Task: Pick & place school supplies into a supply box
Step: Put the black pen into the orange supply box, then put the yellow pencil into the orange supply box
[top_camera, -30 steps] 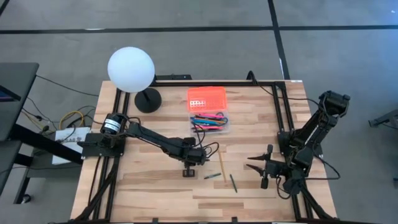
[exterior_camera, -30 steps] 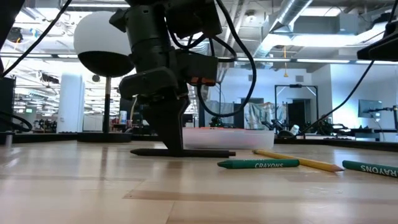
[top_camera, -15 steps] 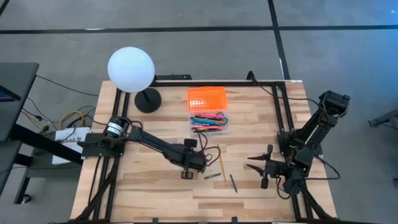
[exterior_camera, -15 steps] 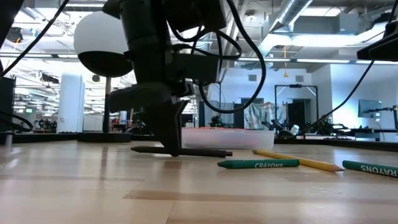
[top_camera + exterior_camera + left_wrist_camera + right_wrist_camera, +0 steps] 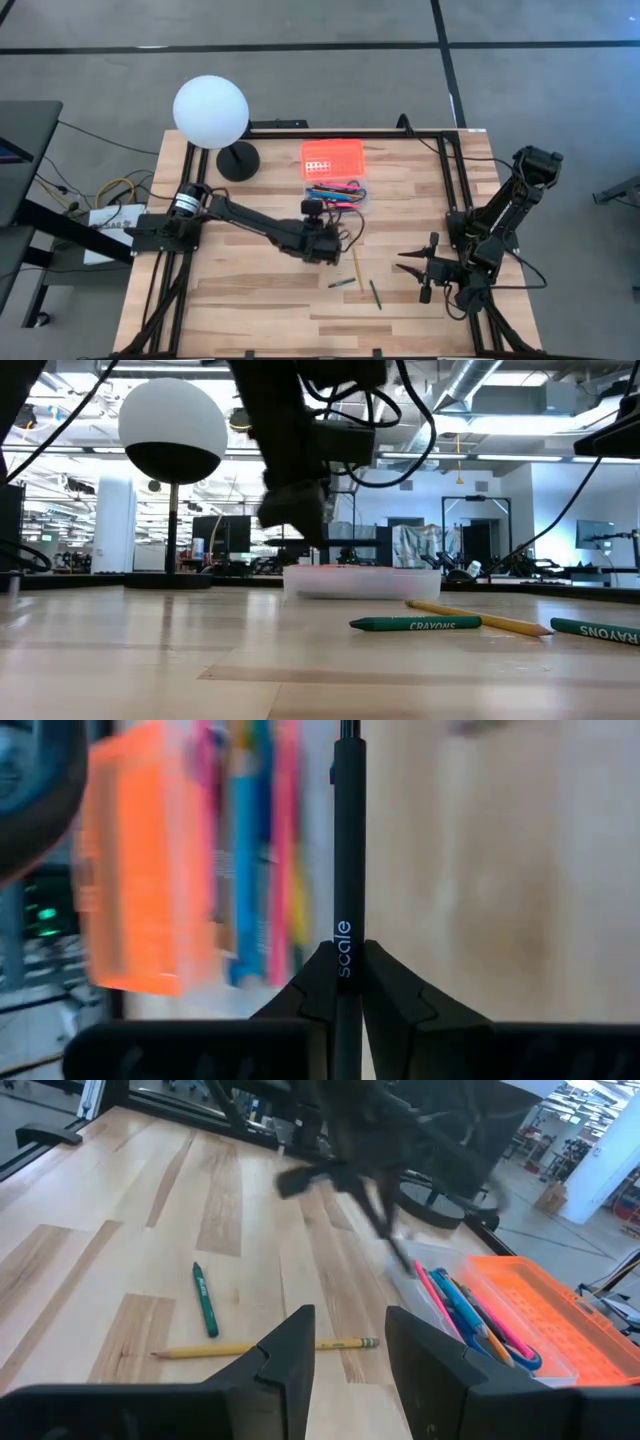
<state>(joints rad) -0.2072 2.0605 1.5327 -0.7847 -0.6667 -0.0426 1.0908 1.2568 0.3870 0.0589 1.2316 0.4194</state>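
Note:
A black pen (image 5: 347,820) is lifted off the table with my left gripper (image 5: 322,243) shut on it, just on the near side of the supply box. The box has a clear base (image 5: 337,197) full of coloured pens, and its orange lid (image 5: 333,156) lies open behind it. A yellow pencil (image 5: 355,265) and two green crayons (image 5: 342,283) (image 5: 375,294) lie flat on the wood. My right gripper (image 5: 415,268) waits open at the right, above the table. My left gripper pinches the black pen's barrel (image 5: 343,935) between its two fingers, at the printed lettering. The pen runs left to right, crosswise to the fingers and about level, its right end over the table beside the box's pens (image 5: 250,850). The fingers slant down toward the far side. The pen is clear of the table.
A white globe lamp (image 5: 211,112) on a black base (image 5: 238,160) stands at the far left. Black frame rails (image 5: 455,190) run along the table's sides. Bare wood lies in front of the crayons (image 5: 415,624).
My left gripper has risen and gone toward the far edge and the box, tipping from pointing down to a slant and turning at the wrist. The black pen, which lay on the table in its grip, is now lifted clear and runs left to right alongside the box's near side.

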